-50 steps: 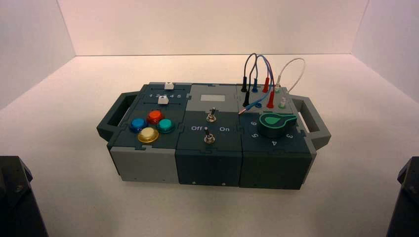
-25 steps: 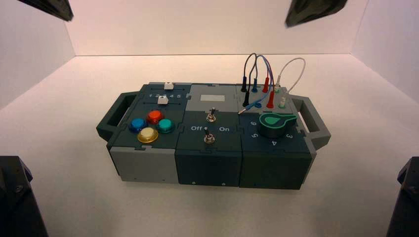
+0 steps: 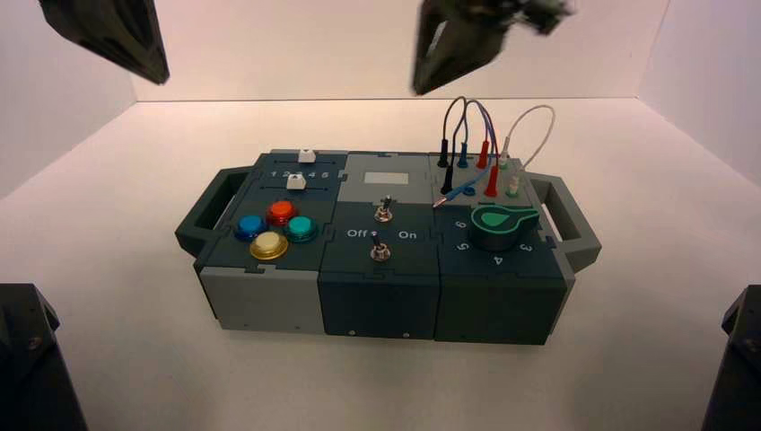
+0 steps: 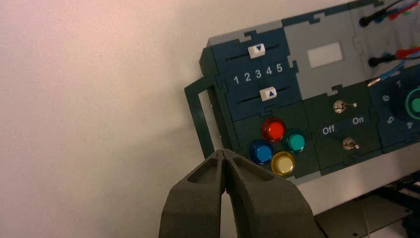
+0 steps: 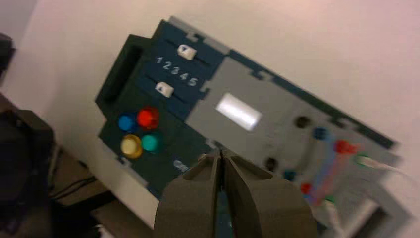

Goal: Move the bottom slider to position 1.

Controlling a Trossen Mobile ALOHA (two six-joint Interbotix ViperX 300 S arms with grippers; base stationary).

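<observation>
The bottom slider [image 4: 268, 93] is a small white knob in a dark slot under the printed scale, near the scale's middle, about 3 to 4. It also shows in the high view [image 3: 295, 183] and the right wrist view [image 5: 164, 89]. The digit 1 [image 4: 236, 79] is the scale's first digit, next to the box's left handle. My left gripper [image 4: 224, 152] [image 3: 160, 76] is shut and empty, high above the table left of the box. My right gripper [image 5: 220, 152] is shut and empty, high above the box's far middle [image 3: 424, 83].
A twin white slider [image 4: 256, 49] sits beyond the scale. Four round buttons [image 4: 273, 130] lie in front of the bottom slider. Two toggle switches [image 3: 381, 231], a green knob [image 3: 502, 224] and plugged wires [image 3: 467, 148] fill the box's middle and right. Handles [image 3: 202, 215] stick out at both ends.
Both grippers have come into the high view from above. The left has come lower at the far left, and the right has swung left and lower over the box's far side.
</observation>
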